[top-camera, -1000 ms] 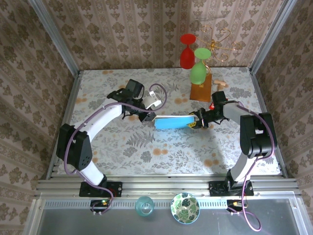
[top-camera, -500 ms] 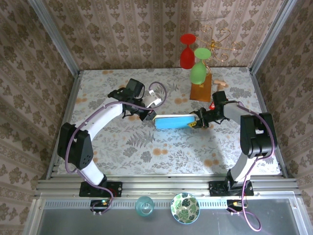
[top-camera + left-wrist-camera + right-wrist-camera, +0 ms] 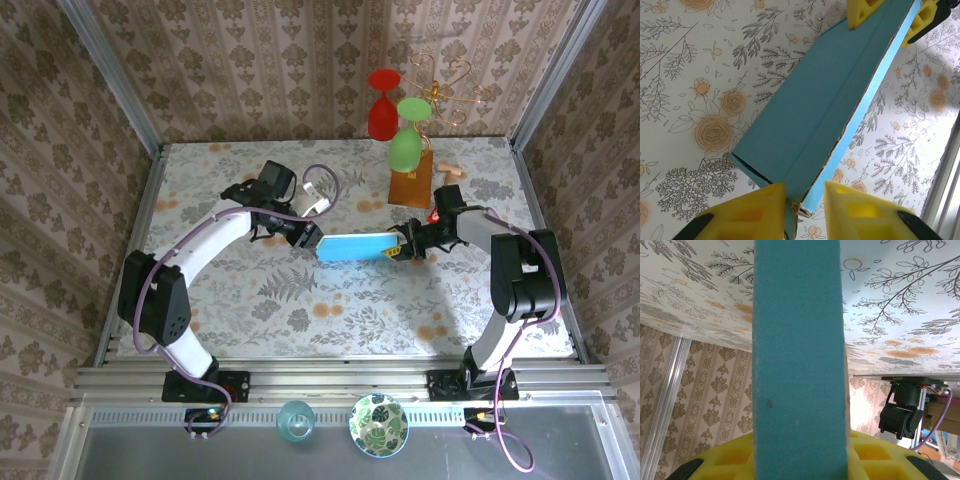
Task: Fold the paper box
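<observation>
**Holding the paper box at both ends**

We see the paper box (image 3: 353,247) near the middle of the table (image 3: 300,320), a little toward the far side. Its long axis runs left to right between the two arms. From above it reads as a flattened sky-blue strip with a thin white edge along its far side. We cannot tell whether it rests on the flowered tabletop or hangs just over it.

The right gripper (image 3: 398,247) is clenched on the box's right end. In its own wrist view, the blue panel (image 3: 797,355) rises straight up out of the yellow pads (image 3: 730,457), which sit tight against it on both sides. The left wrist view shows the same grip from the other end, with the right gripper (image 3: 890,12) bearing on each face of the far end.

The left gripper (image 3: 312,240) sits at the box's left end. In its wrist view the near corner of the box (image 3: 825,105) lies between the gripper's (image 3: 804,192) two yellow fingers. One finger (image 3: 755,210) touches the darker blue face, while a thin slit shows between the other finger and the pale blue edge. We read these jaws as released, straddling the corner without clamping it.

Toward the far right of the table, an orange-brown block (image 3: 410,185) stands well apart from the box. A red glass (image 3: 383,105) and a green glass (image 3: 405,148) hang above it.
</observation>
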